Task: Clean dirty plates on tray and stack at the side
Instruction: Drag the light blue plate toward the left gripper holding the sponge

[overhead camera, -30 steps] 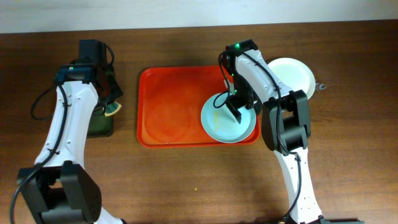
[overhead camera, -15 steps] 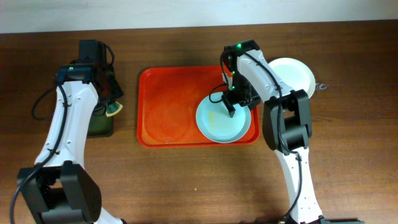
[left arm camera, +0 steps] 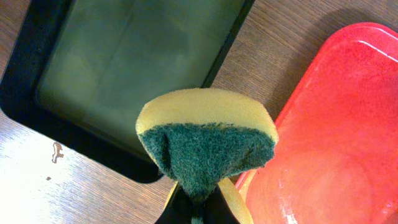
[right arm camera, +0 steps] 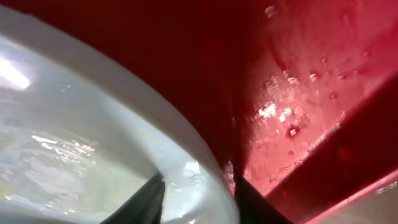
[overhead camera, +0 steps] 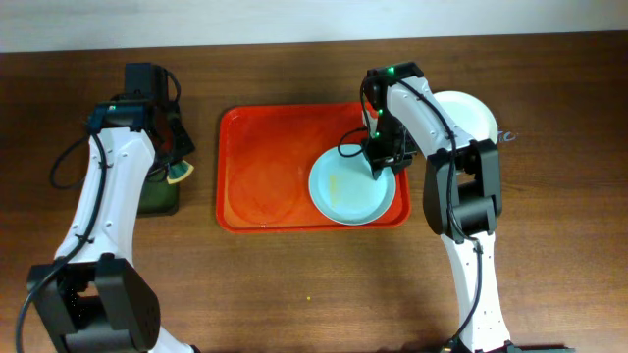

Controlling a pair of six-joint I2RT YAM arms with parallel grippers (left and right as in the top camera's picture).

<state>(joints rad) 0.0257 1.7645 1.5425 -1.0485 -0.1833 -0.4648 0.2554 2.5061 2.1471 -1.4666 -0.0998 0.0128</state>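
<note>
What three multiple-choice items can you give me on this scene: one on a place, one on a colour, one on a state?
1. Where does the mint plate lie?
A. outside the tray, to its left
B. in the tray's right part
C. lifted in the air

2. What colour is the rough face of the sponge?
A. blue
B. green
C. white

3. In what state is the left gripper?
A. open
B. shut on a plate
C. shut on the sponge

Answers:
1 B: the overhead view shows it flat inside the tray's right end.
2 B: the left wrist view shows a green face on yellow foam.
3 C: its fingers pinch the folded sponge from above.
</note>
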